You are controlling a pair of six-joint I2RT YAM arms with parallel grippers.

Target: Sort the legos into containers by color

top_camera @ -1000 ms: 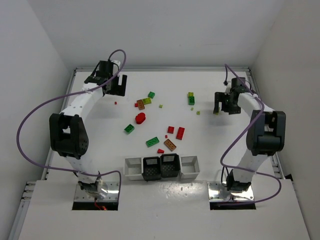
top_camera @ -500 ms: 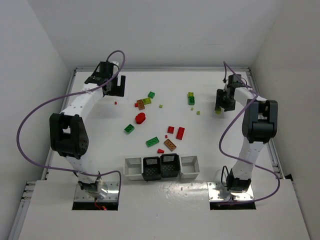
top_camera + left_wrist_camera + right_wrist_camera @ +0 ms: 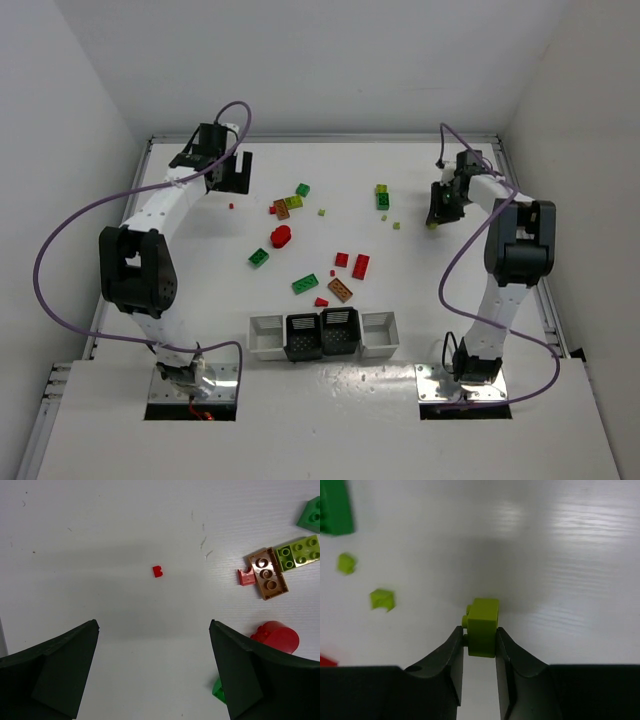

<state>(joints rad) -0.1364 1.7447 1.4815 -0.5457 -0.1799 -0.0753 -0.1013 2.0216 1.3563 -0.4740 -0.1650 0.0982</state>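
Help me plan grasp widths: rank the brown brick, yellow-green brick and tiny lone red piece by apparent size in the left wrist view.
1. brown brick and yellow-green brick: about alike, not ranked.
2. tiny red piece: clearly smallest.

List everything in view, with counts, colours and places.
red legos: seven, red, scattered mid-table
green legos: four, dark green, scattered mid-table
brown legos: two, orange-brown, mid-table
loose yellow-green legos: about five, yellow-green, far centre
gripped lego: one, yellow-green, far right
containers: four, white outer and black inner, row at near centre
table: one, white
arms: two, white and black, either side
left gripper: one, black, open, far left
right gripper: one, black, closed on gripped lego
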